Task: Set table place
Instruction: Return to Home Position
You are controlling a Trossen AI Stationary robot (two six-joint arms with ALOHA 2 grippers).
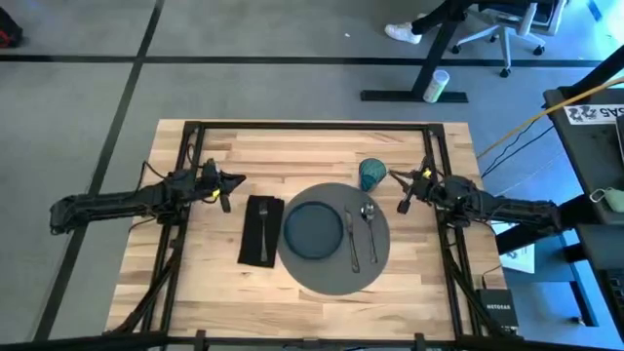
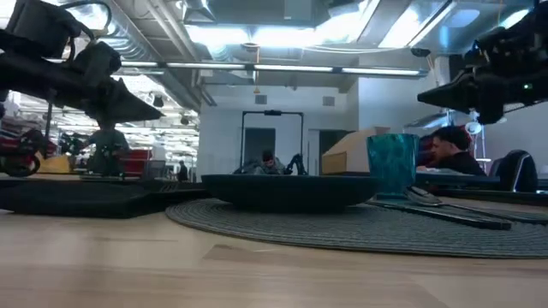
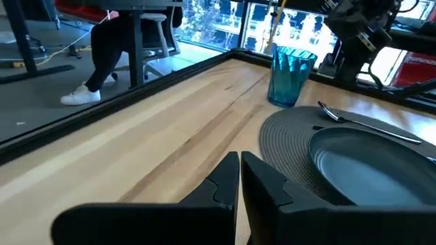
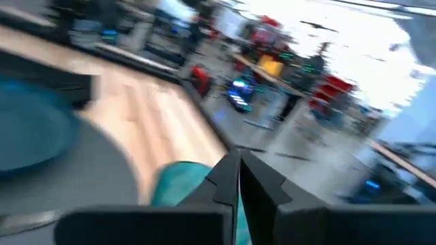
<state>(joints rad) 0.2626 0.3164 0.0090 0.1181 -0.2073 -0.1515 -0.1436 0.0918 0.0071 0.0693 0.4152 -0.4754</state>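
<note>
Table place (image 1: 331, 278) lies fully laid on the counter (image 1: 214, 292) between my left end effector (image 1: 237, 180) and right end effector (image 1: 395, 176), both closed and empty; only homing the arms seems left.

Wood table (image 1: 234, 146), black rails on the edges. Directly on it: round grey placemat (image 1: 327, 276) about centre, black napkin (image 1: 252, 244) against the mat's left-arm side, and teal cup (image 1: 371, 174) upright on bare wood just off the mat's far right rim.

Grey concrete floor (image 1: 78, 97), dark seams; office chair (image 1: 497, 37) beyond; bright ceiling strip lights (image 2: 282, 36)
</note>
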